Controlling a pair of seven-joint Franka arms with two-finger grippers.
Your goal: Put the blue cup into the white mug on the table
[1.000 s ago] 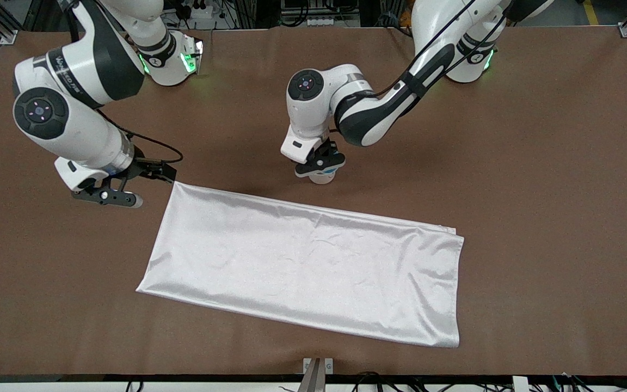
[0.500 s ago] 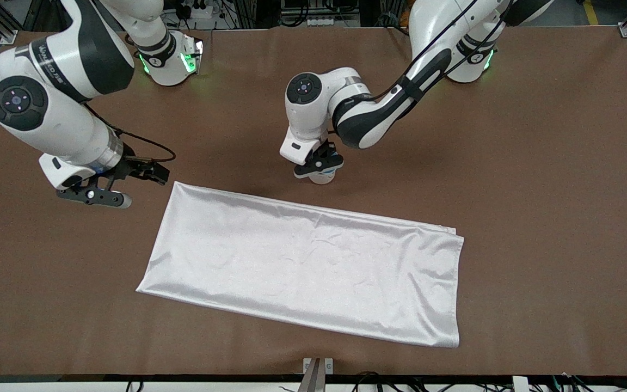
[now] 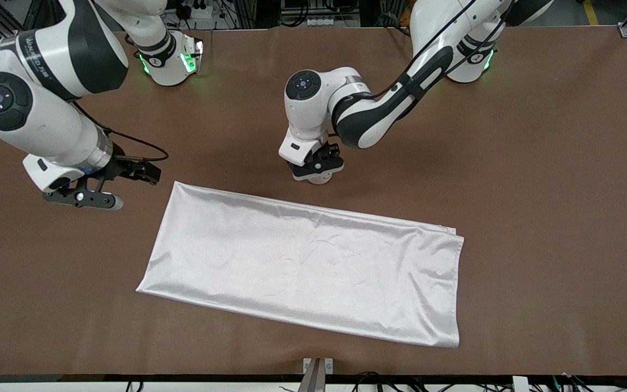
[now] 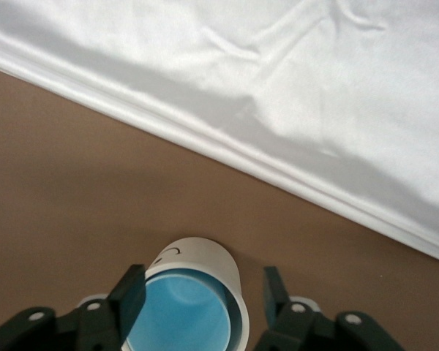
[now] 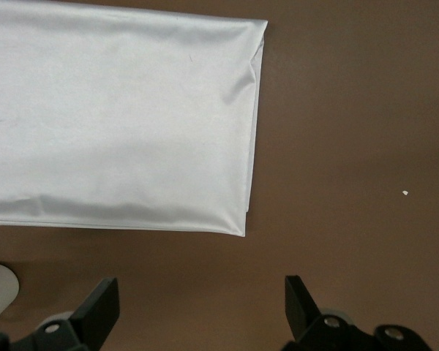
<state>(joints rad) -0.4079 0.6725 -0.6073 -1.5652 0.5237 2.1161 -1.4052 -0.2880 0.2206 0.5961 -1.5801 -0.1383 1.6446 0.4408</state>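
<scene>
**Both grippers open right now**

Left arm reaches in from its base, elbow bent, wrist pointing straight down mid-table. Left gripper point(image 3: 318, 170) sits low with its fingers point(image 4: 132, 296) spread apart, gripping nothing. Right arm draws back toward its own end, right gripper point(image 3: 82, 197) up in the air, jaws wide.

The blue cup point(image 4: 181, 316) sits inside the white mug point(image 4: 205, 262), between the left gripper's point(image 4: 203, 300) parted fingers point(image 4: 129, 296).
</scene>
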